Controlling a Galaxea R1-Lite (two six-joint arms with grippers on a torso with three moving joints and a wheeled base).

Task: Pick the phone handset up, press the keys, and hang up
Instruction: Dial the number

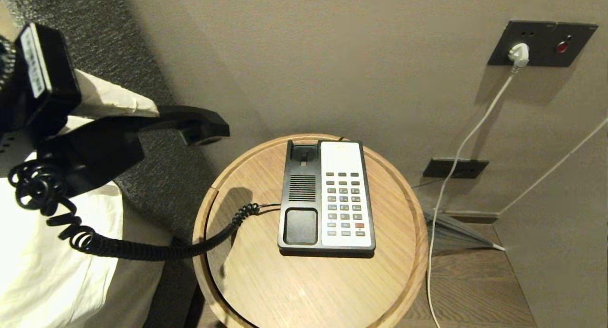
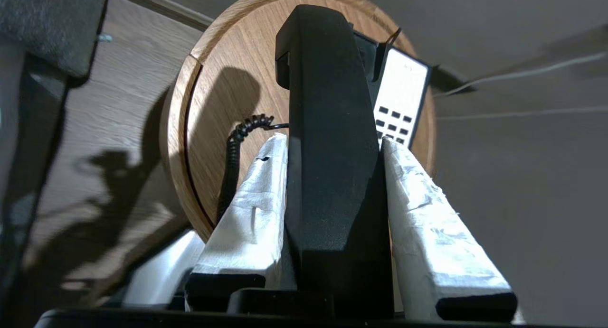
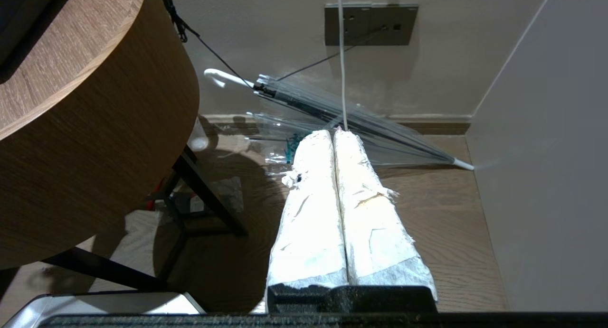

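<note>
Black phone handset (image 2: 332, 128) clamped in left gripper (image 2: 332, 147) (coiled cord (image 1: 142, 249) trailing), beside round table (image 1: 247, 280).

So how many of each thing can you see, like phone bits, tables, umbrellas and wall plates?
phone base: 1
handset: 1
curly cord: 1
table: 1
umbrella: 1
wall plates: 2
Total: 7

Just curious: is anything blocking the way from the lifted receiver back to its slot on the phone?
Nothing visible. The receiver, held in the left fingers, hangs beside the table; the phone's slot lies bare.
</note>
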